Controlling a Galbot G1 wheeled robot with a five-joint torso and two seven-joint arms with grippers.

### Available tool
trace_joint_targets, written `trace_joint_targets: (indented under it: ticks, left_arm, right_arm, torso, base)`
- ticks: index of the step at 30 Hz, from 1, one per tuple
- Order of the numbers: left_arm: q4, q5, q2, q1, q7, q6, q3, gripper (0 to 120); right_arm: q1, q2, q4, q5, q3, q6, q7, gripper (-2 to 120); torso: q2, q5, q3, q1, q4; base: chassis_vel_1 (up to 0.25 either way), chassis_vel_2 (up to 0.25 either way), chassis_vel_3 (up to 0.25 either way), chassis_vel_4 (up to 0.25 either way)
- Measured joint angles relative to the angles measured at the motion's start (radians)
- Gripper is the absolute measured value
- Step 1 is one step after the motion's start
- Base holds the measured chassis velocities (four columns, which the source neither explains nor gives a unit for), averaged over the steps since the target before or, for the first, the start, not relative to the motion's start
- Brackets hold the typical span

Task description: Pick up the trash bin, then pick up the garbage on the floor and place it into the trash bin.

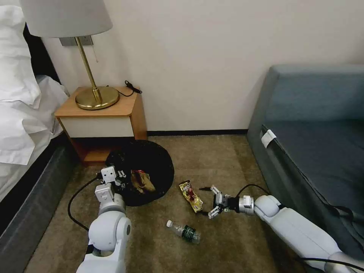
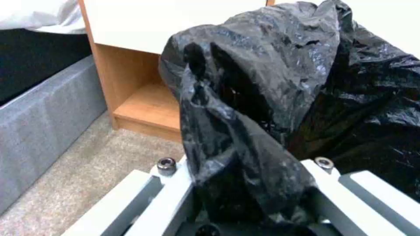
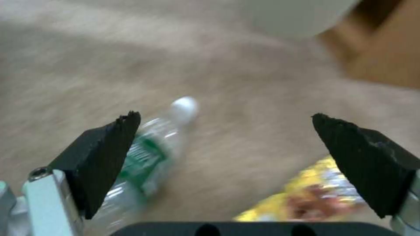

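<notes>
The trash bin (image 1: 161,161), lined with a crinkly black bag (image 2: 271,65), sits low over the carpet in front of the nightstand. My left gripper (image 1: 112,177) is shut on its rim, with bag plastic bunched between the fingers (image 2: 166,196). Crumpled brown and red garbage (image 1: 142,181) lies inside the bin. On the carpet lie a brown-yellow snack wrapper (image 1: 190,196) (image 3: 306,196) and a small clear bottle with a green label (image 1: 184,231) (image 3: 146,157). My right gripper (image 1: 211,201) (image 3: 227,147) hangs open just right of the wrapper, with nothing between its black pads (image 3: 105,157).
A wooden nightstand (image 1: 102,117) with a brass lamp (image 1: 94,94) stands behind the bin against the wall. The bed (image 1: 22,125) runs along the left, and a grey-blue sofa (image 1: 314,144) fills the right. Brown carpet (image 1: 223,163) lies open between them.
</notes>
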Motion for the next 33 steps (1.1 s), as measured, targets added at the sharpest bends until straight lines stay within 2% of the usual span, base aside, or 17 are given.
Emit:
trace_joint_targets:
  ticks: [5, 11, 17, 26, 33]
  left_arm:
    - [-0.002, 0.01, -0.01, 0.012, 0.0, -0.003, -0.004, 4]
    - [0.015, 0.016, -0.024, 0.008, -0.001, -0.015, -0.009, 4]
    - [0.024, 0.021, -0.038, 0.002, -0.001, -0.021, -0.003, 4]
    - [0.02, 0.017, -0.033, 0.006, -0.003, -0.022, -0.007, 4]
    - [0.006, 0.015, -0.029, 0.02, -0.003, -0.023, -0.01, 4]
  right_arm:
    - [0.029, 0.025, -0.074, 0.004, -0.103, -0.01, -0.074, 100]
    - [0.046, 0.077, -0.183, -0.008, -0.14, -0.007, -0.128, 100]
    - [0.044, 0.128, -0.231, -0.035, -0.138, 0.003, -0.13, 100]
    - [0.032, 0.188, -0.269, -0.058, -0.12, 0.01, -0.103, 100]
    - [0.032, 0.259, -0.349, -0.099, -0.097, 0.036, -0.091, 100]
  torso:
    - [0.0, 0.0001, 0.0, 0.0, 0.0]
    - [0.0, 0.0, 0.0, 0.0, -0.0001]
    - [0.0, 0.0001, 0.0, 0.0, -0.0001]
    - [0.0, 0.0, 0.0, 0.0, -0.0001]
    - [0.0, 0.0001, 0.0, 0.0, -0.0001]
  base:
    - [0.0, 0.0, 0.0, 0.0]
    - [0.0, 0.0, 0.0, 0.0]
    - [0.0, 0.0, 0.0, 0.0]
    - [0.0, 0.0, 0.0, 0.0]
    - [0.0, 0.0, 0.0, 0.0]
